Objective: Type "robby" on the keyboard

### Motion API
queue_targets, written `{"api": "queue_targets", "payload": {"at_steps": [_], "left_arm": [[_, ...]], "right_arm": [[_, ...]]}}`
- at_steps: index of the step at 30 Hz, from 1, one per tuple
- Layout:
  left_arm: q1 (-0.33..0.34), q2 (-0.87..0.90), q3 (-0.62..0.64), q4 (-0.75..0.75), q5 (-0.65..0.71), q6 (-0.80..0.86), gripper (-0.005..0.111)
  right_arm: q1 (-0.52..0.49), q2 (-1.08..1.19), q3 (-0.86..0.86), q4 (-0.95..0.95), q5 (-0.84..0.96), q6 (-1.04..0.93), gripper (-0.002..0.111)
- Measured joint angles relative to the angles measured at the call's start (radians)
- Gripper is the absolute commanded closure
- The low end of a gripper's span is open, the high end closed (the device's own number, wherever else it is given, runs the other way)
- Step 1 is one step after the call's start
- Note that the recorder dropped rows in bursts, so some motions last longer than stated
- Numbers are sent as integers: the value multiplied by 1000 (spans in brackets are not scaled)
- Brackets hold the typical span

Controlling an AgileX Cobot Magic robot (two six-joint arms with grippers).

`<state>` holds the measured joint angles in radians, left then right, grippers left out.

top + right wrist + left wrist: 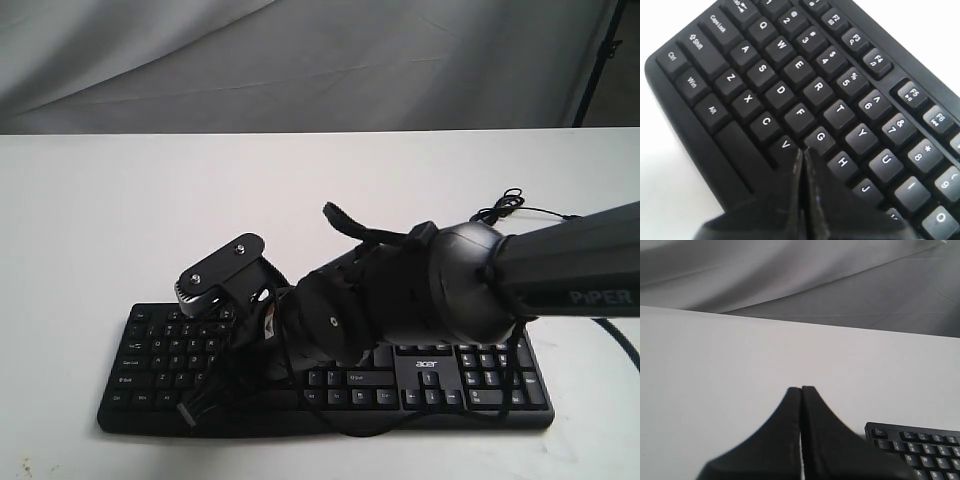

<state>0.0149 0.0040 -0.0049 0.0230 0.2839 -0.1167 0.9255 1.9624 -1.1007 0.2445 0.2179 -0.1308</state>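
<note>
The black keyboard (480, 392) lies near the front edge of the white table (150, 200), with its acer logo facing the camera. My right arm (400, 300) reaches from the right across its left half, and the wrist hides the fingertips in the exterior view. In the right wrist view my right gripper (803, 150) is shut and empty. Its tips sit low over the keyboard (790, 75) at the gap between the V and G keys, and the key behind them is covered. My left gripper (801, 388) is shut and empty over bare table, beside the keyboard's Esc corner (920, 450).
The keyboard's thin black cable (510, 205) coils on the table behind the right arm. A grey cloth backdrop (300, 60) hangs behind the table's far edge. A black stand leg (600, 60) shows at the far right.
</note>
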Motion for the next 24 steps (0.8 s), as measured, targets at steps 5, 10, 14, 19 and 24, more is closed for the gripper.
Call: {"api": "queue_targets", "payload": {"at_steps": [5,10,14,19,24], "left_arm": [[0,0,0,0,0,0,107],[0,0,0,0,0,0,107],[0,0,0,0,0,0,107],[0,0,0,0,0,0,107],[0,0,0,0,0,0,107]], "right_arm": [[0,4,0,-2,-12,0,108],[0,37,0,-4,-21,0,108],[0,49,-2,-5,-35,0,108],[0,47,-2,-7,-35,0,108],[0,20,-2,-22,-22,0,108]]}}
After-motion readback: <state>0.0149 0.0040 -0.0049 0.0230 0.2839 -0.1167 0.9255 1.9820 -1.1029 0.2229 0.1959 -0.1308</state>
